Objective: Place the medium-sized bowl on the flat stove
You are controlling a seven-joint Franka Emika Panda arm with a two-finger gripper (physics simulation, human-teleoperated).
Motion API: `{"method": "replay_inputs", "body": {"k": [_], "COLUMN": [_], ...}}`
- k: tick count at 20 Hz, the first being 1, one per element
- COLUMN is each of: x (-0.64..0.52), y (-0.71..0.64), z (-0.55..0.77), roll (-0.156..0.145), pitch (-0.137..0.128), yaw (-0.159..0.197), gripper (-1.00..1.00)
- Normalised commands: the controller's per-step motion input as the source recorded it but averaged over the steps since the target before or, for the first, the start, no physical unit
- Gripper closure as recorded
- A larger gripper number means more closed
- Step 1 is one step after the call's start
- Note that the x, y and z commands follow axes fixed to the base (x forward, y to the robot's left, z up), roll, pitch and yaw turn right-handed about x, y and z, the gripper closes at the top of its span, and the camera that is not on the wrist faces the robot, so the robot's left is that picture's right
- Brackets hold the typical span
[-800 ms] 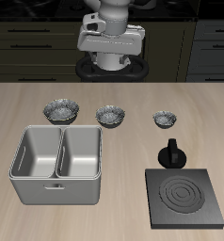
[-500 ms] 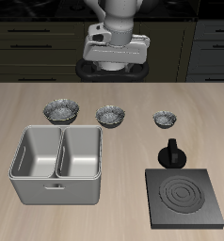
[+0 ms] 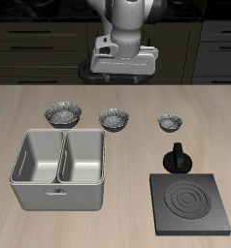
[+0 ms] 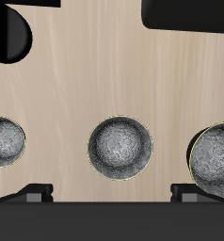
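Note:
Three speckled bowls stand in a row across the middle of the table. The medium-sized bowl is the middle one, and it lies centred under the hand in the wrist view. The flat stove lies near the table's front edge, its black knob on the edge facing the bowls. My gripper hangs high above the table's back edge, behind the medium-sized bowl and apart from it. In the wrist view the gripper has its fingers spread wide and holds nothing.
The larger bowl and the smallest bowl flank the medium-sized one. A grey double-compartment bin stands nearer the front edge, beside the stove. A dark round shape in the wrist view looks like the knob.
The hand has moved a little sideways and lower, toward the row of bowls. The bowls, bin and stove have not moved.

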Motion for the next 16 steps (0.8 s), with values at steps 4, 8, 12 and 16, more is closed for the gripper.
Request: {"method": "replay_inputs", "body": {"k": [4, 8, 12, 16], "x": [0.10, 0.10, 0.06, 0.08], "y": [0.15, 0.12, -0.01, -0.05], "z": [-0.48, -0.47, -0.25, -0.37], "roll": [0.022, 0.021, 0.006, -0.013], "pitch": [0.028, 0.031, 0.022, 0.046], "yaw": [0.023, 0.026, -0.014, -0.037], "gripper": [-1.00, -1.00, -1.00, -1.00]}}
